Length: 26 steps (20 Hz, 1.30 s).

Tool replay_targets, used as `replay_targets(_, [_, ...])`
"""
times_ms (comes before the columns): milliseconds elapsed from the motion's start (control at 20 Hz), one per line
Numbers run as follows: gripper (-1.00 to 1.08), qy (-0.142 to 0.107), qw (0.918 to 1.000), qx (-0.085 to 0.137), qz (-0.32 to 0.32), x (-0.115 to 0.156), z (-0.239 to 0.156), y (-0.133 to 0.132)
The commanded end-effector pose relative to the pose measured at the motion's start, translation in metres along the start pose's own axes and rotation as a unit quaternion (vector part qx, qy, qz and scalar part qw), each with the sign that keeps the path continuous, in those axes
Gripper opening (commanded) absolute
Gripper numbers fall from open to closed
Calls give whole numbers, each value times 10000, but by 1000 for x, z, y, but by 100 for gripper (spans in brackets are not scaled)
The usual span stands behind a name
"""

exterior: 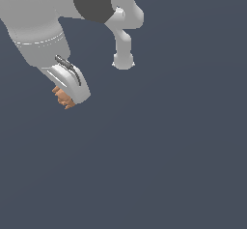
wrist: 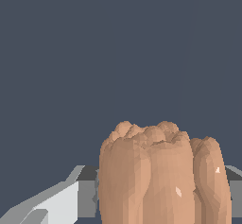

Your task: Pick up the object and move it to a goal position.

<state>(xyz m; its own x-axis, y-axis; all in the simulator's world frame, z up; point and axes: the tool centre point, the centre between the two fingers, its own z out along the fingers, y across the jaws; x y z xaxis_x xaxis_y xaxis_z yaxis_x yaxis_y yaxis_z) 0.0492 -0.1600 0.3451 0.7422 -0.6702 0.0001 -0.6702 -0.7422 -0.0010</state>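
Observation:
The object (exterior: 61, 97) is a small orange-brown lumpy chunk with ridged, lobed sides. In the exterior view it pokes out from under the white hand of my gripper (exterior: 66, 101), at the exterior view's left, and the hand hides most of it. In the wrist view the object (wrist: 156, 171) fills the space between the two grey-white fingers (wrist: 61, 202). The gripper (wrist: 158, 197) is shut on it. No goal marker shows in either view.
The white arm (exterior: 38, 25) with its dark band fills the upper part of the exterior view's left. Another white link (exterior: 124, 39) hangs behind it. The background is a plain dark blue-grey surface (exterior: 169, 150).

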Motion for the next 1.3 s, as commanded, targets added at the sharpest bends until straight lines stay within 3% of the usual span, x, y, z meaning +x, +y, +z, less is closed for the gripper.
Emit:
replay_targets(0, [-100,-3,10000,-4,-2,5,-25,10])
replay_targets(600, [-100,0,10000,-7,-12,25,-110,41])
replay_targets(1250, [-100,0,10000,-7,-12,36,-145,54])
